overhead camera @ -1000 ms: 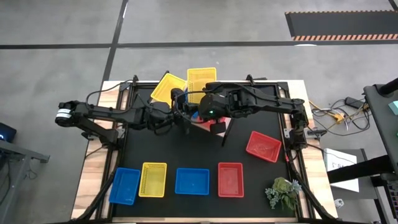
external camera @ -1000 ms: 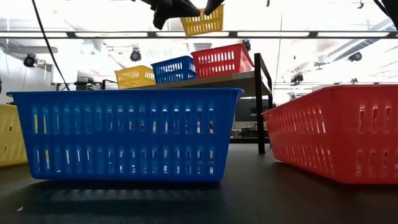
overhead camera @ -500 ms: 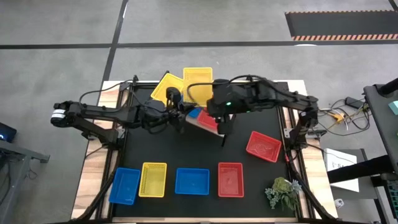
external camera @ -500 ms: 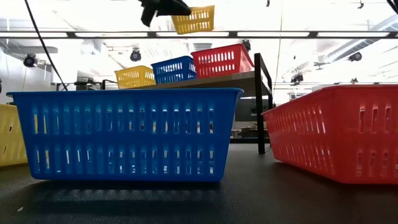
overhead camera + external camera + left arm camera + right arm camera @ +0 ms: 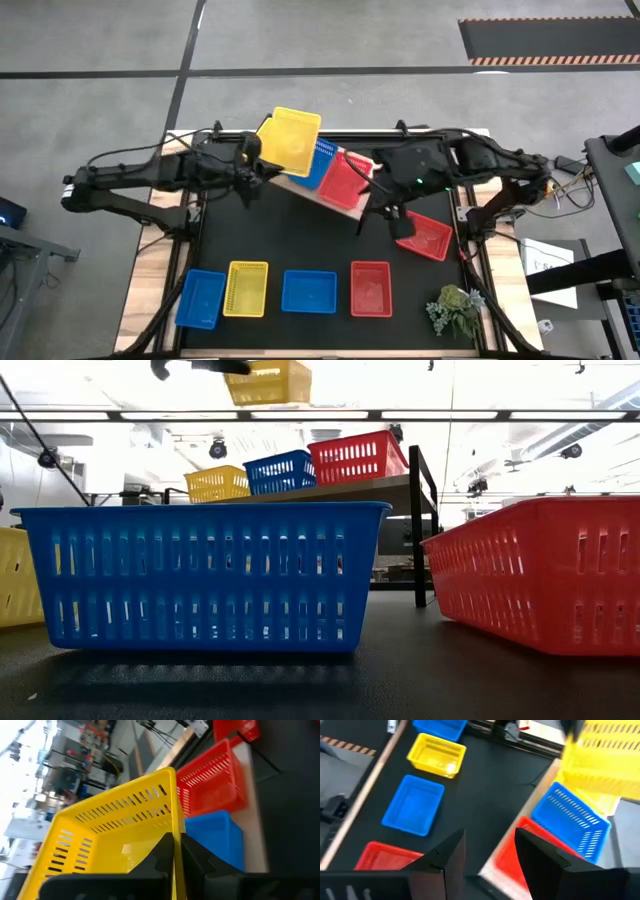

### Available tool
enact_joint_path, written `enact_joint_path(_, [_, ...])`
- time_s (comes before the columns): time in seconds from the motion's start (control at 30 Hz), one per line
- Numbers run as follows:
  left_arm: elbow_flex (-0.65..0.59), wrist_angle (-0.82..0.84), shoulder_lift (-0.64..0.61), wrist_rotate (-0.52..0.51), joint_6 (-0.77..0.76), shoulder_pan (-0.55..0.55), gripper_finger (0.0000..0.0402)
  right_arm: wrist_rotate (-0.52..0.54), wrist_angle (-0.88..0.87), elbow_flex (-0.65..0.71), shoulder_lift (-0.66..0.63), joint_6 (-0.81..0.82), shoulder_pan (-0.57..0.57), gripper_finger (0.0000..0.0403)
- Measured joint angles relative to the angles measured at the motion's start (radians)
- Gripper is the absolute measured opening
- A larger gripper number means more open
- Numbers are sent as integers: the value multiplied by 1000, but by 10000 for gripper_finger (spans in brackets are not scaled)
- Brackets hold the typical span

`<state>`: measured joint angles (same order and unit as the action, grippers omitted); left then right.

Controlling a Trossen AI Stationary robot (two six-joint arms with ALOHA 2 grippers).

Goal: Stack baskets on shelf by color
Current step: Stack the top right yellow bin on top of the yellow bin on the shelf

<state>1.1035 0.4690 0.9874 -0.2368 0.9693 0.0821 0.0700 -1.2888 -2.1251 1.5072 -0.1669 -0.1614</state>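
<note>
The black-topped table [image 5: 320, 240] spreads below me, and across its far side stands the shelf [image 5: 322, 198], a pale plank on thin black legs. On the plank sit a red basket [image 5: 345, 180], a blue basket [image 5: 318, 165] beside it and, as the low view shows, a yellow basket [image 5: 216, 483] at the far end of that row. Along the near edge of the table lie four more in a line: a blue one at the left [image 5: 200, 298], a yellow one on the table [image 5: 246, 288], a middle blue one [image 5: 309, 291] and a near red one [image 5: 371, 288], with a tilted red one [image 5: 424, 235] lying apart toward the right side. A small green plant [image 5: 455, 310] sits at the near right corner. My left gripper [image 5: 176, 851] is clamped on the rim of the lifted yellow basket [image 5: 292, 140], its two fingers pinching one wall, and holds it in the air above the yellow end of the shelf, clear of the baskets below it. My right gripper [image 5: 489, 851] hangs over the table just beside the shelf's red end, its fingers spread apart and holding nothing.
</note>
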Motion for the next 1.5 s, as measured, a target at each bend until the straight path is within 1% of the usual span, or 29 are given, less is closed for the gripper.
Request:
enact_joint_path(0.1, [50,108,-11,69,-24,57,0,0,60,97,-56,18,-30,160])
enact_joint_path(0.2, [106,226,-4,167,-39,116,0,0,138,211,-114,26,-51,157])
enact_joint_path(0.33, [176,349,16,287,9,186,0,0,245,369,-198,36,-62,152])
enact_joint_path(0.47, [228,420,34,361,43,258,0,0,360,525,-275,37,-62,148])
enact_joint_path(0.63, [231,472,40,510,83,364,0,-1,514,715,-370,25,-62,145])
enact_joint_path(0.7, [220,468,42,540,89,409,0,-1,580,786,-407,20,-62,146])
enact_joint_path(0.83, [214,475,59,564,129,490,0,-8,720,919,-474,16,-62,143])
enact_joint_path(0.97, [213,476,82,664,148,578,0,-48,858,1037,-531,14,-62,141])
enact_joint_path(1.13, [202,484,112,743,173,665,0,-53,993,1163,-583,16,-62,140])
enact_joint_path(1.33, [199,493,150,801,220,722,0,-54,1096,1254,-606,18,-62,137])
enact_joint_path(1.43, [199,493,164,805,230,729,0,-55,1106,1270,-608,25,-62,137])
enact_joint_path(1.5, [199,514,172,805,273,730,0,-55,1109,1271,-608,42,-62,137])
